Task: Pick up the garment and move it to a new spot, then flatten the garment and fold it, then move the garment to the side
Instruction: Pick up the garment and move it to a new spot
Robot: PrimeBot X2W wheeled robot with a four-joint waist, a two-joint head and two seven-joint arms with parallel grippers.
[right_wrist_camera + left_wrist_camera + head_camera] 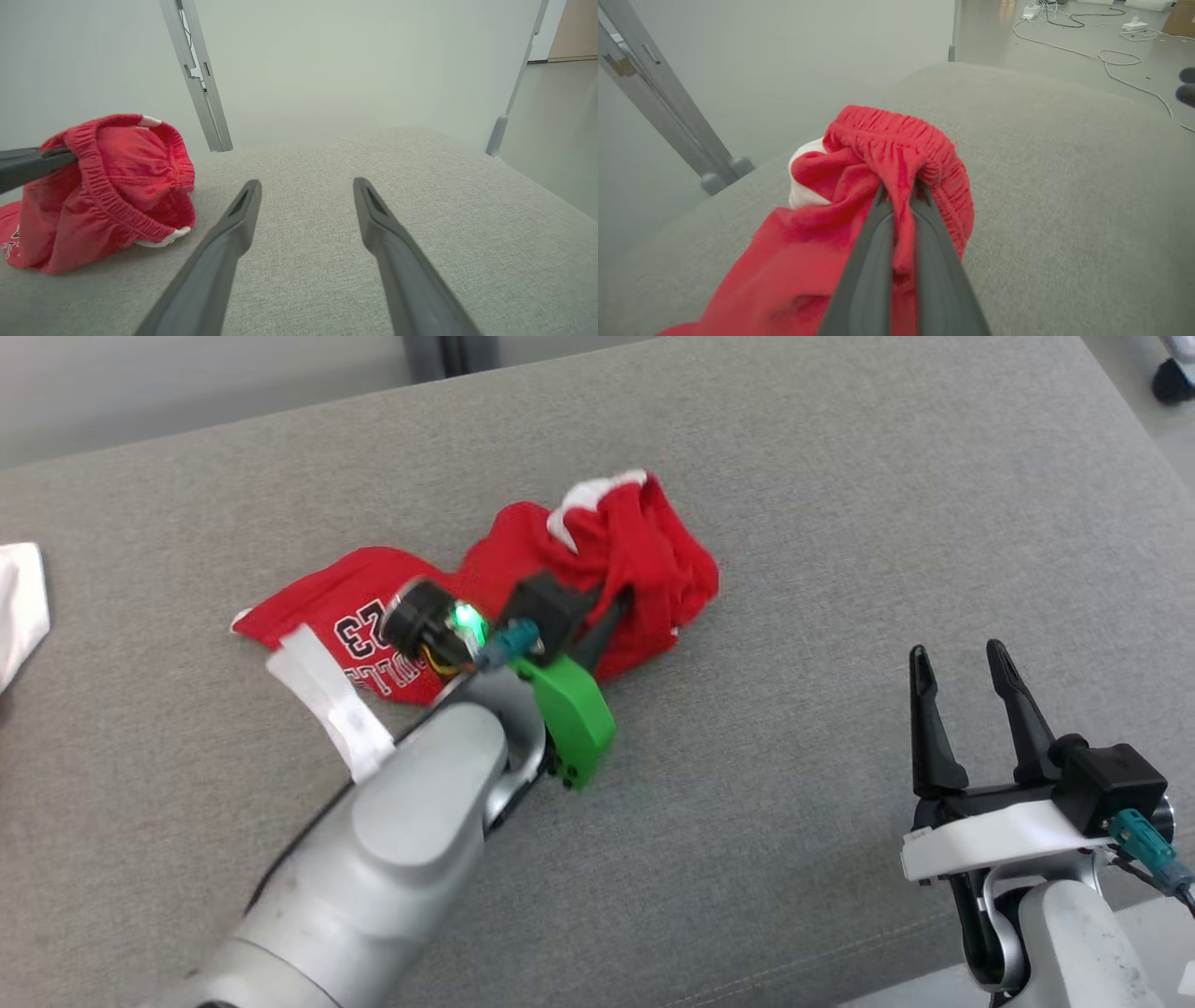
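Left gripper closed (right gripper wide)

A lab or test room is suggested rather than a home. A grey upholstered surface is enclosed by plain pale panels held in metal posts. Loose cables and power strips are scattered across a bare floor.

A wide grey fabric cushion spans the foreground under soft, even light. Behind it stands a plain pale wall with a slanted grey metal post. White cables trail across the glossy grey floor.
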